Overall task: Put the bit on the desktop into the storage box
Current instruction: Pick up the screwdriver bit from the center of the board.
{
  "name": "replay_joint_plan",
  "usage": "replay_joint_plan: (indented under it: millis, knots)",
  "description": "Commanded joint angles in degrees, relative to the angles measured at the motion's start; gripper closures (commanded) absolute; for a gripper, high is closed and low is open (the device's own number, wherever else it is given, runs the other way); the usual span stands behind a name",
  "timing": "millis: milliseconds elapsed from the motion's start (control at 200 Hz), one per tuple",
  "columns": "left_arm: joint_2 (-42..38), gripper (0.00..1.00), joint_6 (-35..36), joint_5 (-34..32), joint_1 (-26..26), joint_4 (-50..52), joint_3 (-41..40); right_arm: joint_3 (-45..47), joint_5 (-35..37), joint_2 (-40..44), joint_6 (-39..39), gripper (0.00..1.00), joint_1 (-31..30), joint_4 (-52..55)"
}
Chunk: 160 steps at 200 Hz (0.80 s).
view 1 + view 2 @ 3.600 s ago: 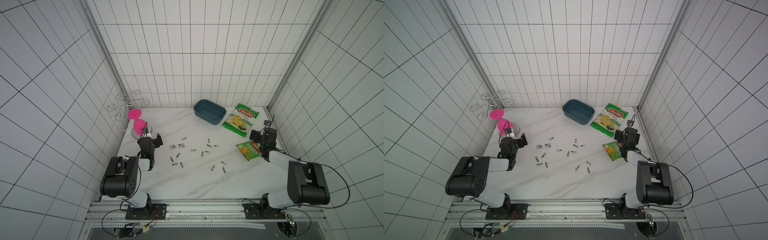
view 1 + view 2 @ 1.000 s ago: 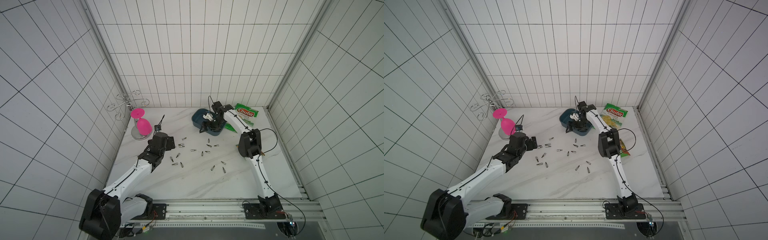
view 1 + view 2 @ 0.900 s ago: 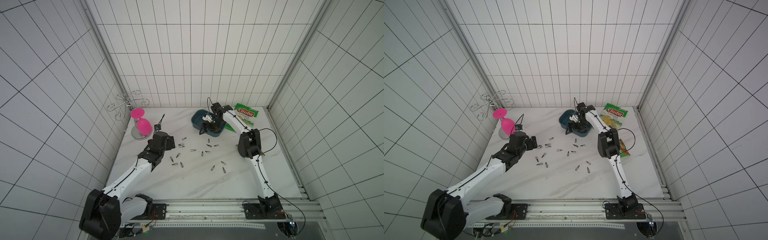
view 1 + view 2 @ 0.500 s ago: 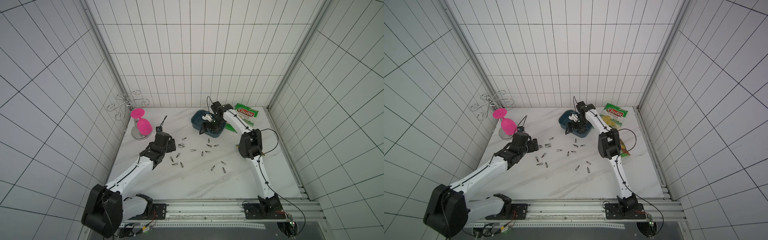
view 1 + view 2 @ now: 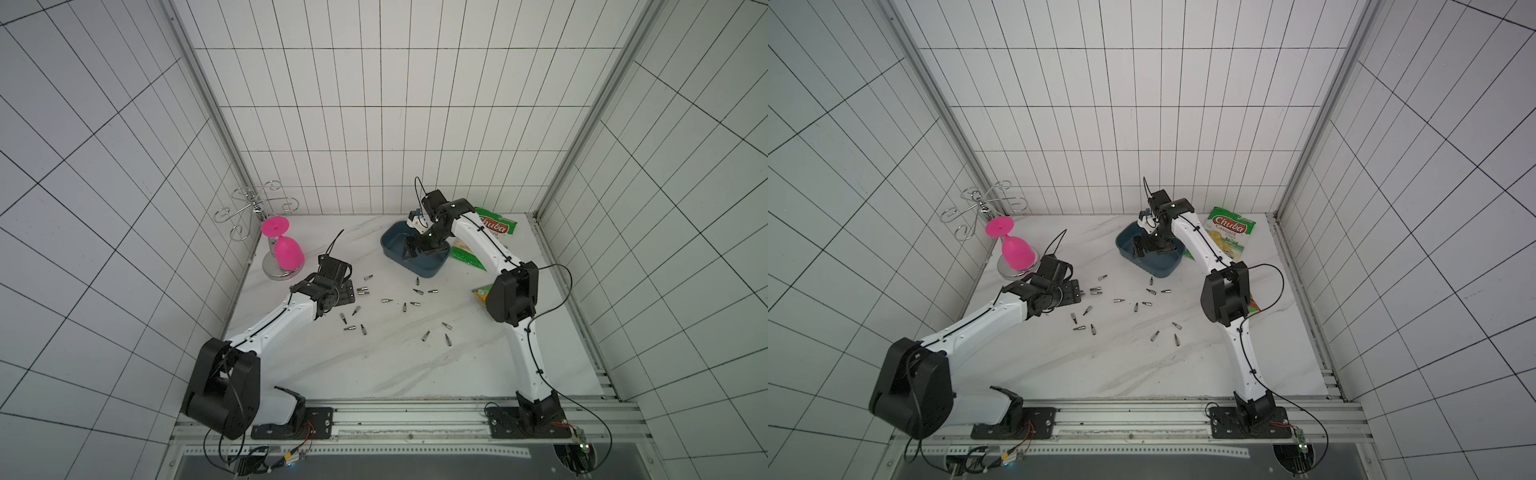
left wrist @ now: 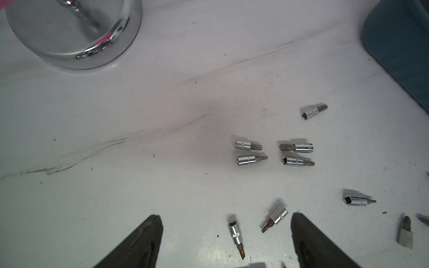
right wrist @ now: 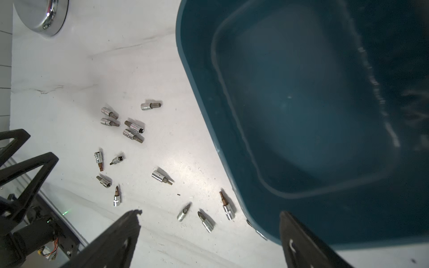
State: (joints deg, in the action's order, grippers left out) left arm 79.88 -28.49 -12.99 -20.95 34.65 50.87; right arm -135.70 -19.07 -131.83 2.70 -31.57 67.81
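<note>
Your left gripper (image 6: 225, 219) hangs wide open, holding nothing, just above the small shiny metal bits (image 6: 248, 160) lying left on the white marble desktop (image 5: 374, 365), likely to pinch one. Your right gripper (image 7: 209, 213), open and empty too, hangs over the dark teal plastic storage box (image 5: 424, 271), far middle.

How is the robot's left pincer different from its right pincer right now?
The left pincer hangs over the small silver bits scattered on the white marble desktop; the right pincer is farther back, at the dark teal plastic storage box. In its wrist view the left pincer frames two bits, while the right pincer frames the box's rim and the desktop beside it. Same: both pincers are black, wide open and empty.
</note>
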Motion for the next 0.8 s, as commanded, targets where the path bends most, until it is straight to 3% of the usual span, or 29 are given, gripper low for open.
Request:
replay_joint_plan:
  millis: [0, 185, 465, 795]
  knots:
    - [2.96, 0.11, -2.99, 2.72, -0.14, 5.68, 2.02, 1.58, 8.24, 5.68, 2.8, 0.03, 0.1, 0.68]
    - [8.12, 0.18, -4.96, 5.72, 0.02, 7.08, 3.51, 9.76, 12.43, 13.09, 5.44, 0.04, 0.1, 0.84]
    - [12.35, 0.35, -5.79, 7.67, 0.21, 6.9, 4.83, 27.47, 16.82, 23.47, 6.79, 0.04, 0.02, -3.09]
    - [14.08, 0.48, -5.79, 7.55, 0.56, 7.35, 4.15, 32.68, 18.36, 25.75, 7.13, 0.04, 0.1, -3.66]
